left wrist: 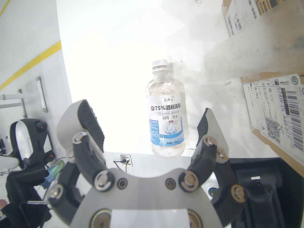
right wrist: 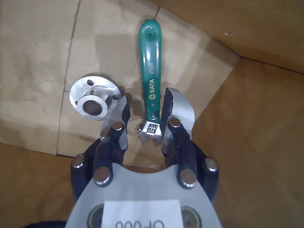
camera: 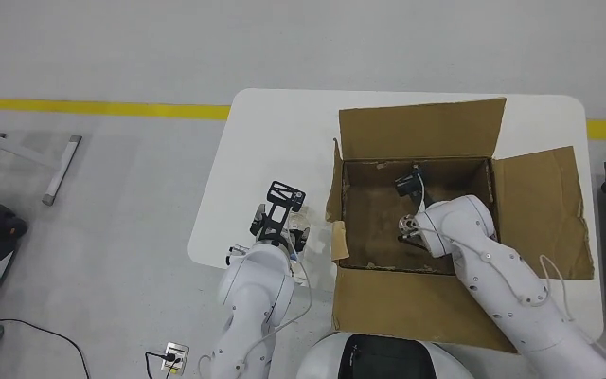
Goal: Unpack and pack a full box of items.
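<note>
The right tool [right wrist: 146, 96], released, straddles the wrench [right wrist: 148, 55] inside the box [right wrist: 261, 119], positioned to clamp it for removal. The left tool [left wrist: 145, 107], released, faces the bottle [left wrist: 166, 119] lying on its side ahead.

Metal flange [right wrist: 78, 93] edge behind the right jaws; cardboard box [left wrist: 273, 110] partly beyond the left wrist view's frame.
</note>
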You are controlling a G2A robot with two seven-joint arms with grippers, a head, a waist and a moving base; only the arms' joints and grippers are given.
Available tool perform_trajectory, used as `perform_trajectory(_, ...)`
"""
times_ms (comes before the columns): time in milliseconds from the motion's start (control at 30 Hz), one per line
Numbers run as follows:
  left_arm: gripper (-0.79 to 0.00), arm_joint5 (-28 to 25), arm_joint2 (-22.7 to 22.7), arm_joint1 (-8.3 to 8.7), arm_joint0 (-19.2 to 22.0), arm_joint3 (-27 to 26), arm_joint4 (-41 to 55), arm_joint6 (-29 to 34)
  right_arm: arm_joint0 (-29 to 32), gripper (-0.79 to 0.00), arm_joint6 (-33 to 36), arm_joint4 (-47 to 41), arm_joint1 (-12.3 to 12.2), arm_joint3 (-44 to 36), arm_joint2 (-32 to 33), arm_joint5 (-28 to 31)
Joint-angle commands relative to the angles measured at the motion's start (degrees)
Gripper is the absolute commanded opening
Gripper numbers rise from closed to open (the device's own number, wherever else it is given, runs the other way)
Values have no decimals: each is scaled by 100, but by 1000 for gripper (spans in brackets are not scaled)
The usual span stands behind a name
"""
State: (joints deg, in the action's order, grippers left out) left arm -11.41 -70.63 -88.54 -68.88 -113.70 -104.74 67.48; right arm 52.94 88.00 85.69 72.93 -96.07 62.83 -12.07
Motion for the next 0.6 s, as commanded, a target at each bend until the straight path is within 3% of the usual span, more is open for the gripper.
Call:
perform_trajectory(0, 0, 0, 0, 0, 0, 0, 0, 0, 5, -474, 0, -83, 10, 2, -4, 35)
perform_trajectory(167, 0, 0, 0, 0, 0, 0, 0, 0, 33, -483, 0, -229, 28, -89, -51, 133)
perform_trajectory(567, 0, 0, 0, 0, 0, 0, 0, 0, 88, -419, 0, 307, 43, -320, 131, 27)
